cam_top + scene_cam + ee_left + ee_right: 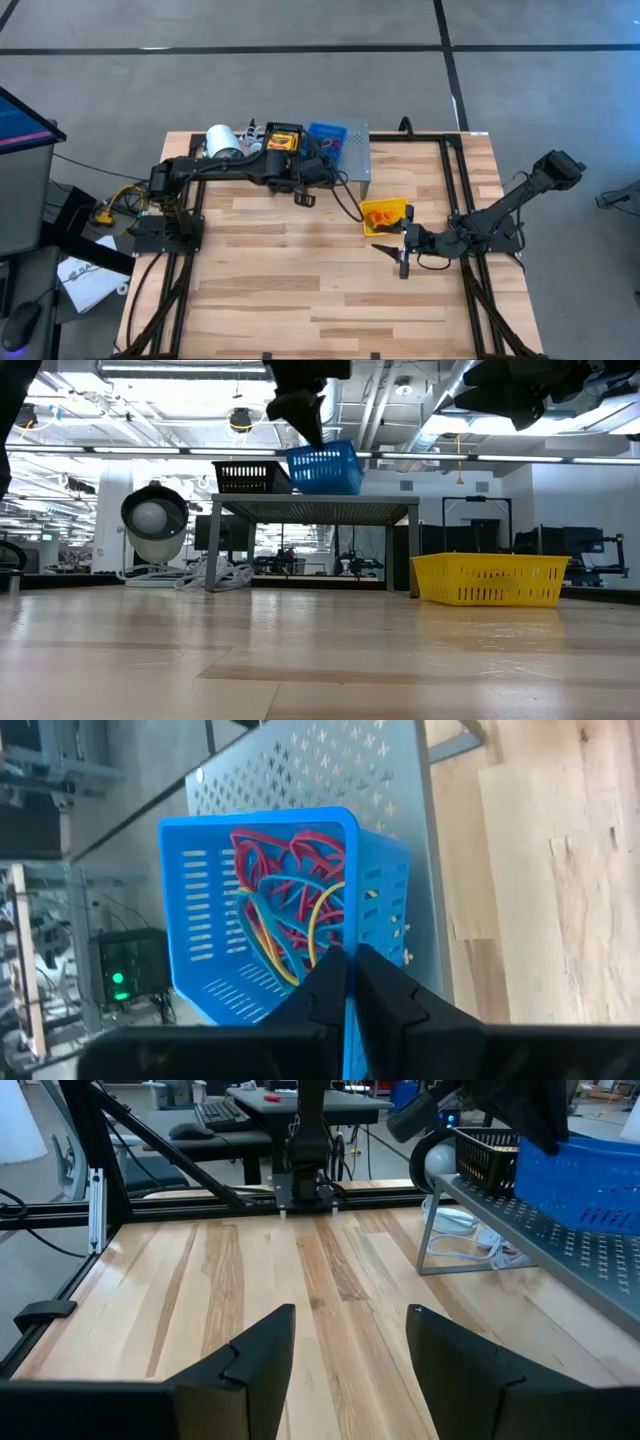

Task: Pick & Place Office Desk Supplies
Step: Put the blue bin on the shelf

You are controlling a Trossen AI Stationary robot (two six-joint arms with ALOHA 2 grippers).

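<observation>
Pinching the rim of the blue slotted plastic basket [262, 910] of coloured rubber bands [290, 900] with left gripper [348, 982] fingers together; right gripper [350, 1350] idling with fingers apart.

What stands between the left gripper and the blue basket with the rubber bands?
Nothing visible does. The left gripper is already shut on the rim of the blue basket, which sits on the grey perforated shelf with the rubber bands inside.
</observation>
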